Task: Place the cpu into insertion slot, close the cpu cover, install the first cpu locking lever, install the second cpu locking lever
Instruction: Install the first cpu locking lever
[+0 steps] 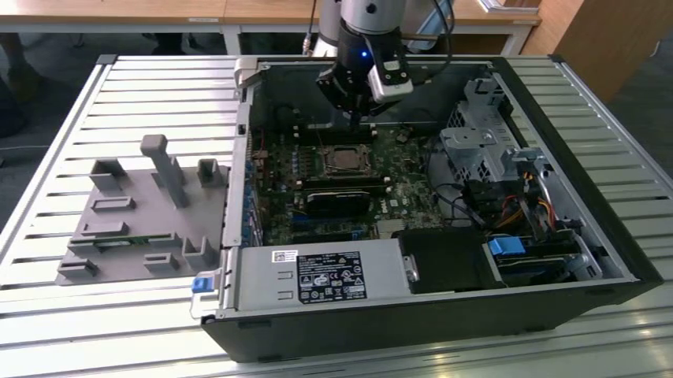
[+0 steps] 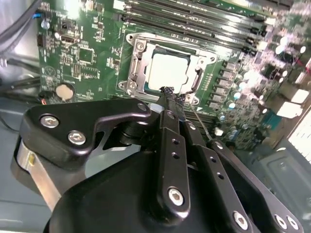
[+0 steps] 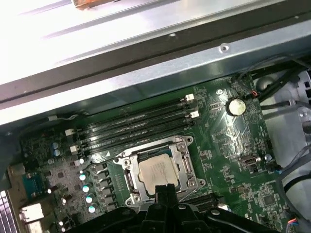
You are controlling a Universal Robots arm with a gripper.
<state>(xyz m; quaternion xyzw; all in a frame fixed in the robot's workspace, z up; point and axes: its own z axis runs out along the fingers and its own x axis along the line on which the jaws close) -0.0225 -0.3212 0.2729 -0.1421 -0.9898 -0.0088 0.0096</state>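
Note:
The cpu (image 2: 167, 72) (image 3: 158, 170) lies flat in the insertion slot (image 1: 344, 161) on the green board. Its pale metal top shows through the window of the cpu cover (image 2: 137, 64) (image 3: 183, 156), which lies down flat around it. A thin wire lever (image 2: 200, 122) runs alongside the socket, close to my fingers. My gripper (image 2: 170, 93) (image 3: 165, 190) (image 1: 358, 116) hangs just above the socket's edge. Its black fingertips are pressed together with nothing visible between them. In the exterior view it sits over the board on the far side of the socket.
Memory sticks (image 3: 136, 127) lie beside the socket and a coin cell (image 3: 236, 107) sits farther off. A black graphics card (image 1: 339, 201), the power supply (image 1: 326, 277) and a drive cage (image 1: 478, 151) crowd the case. A grey fixture tray (image 1: 142, 213) rests on the slatted table.

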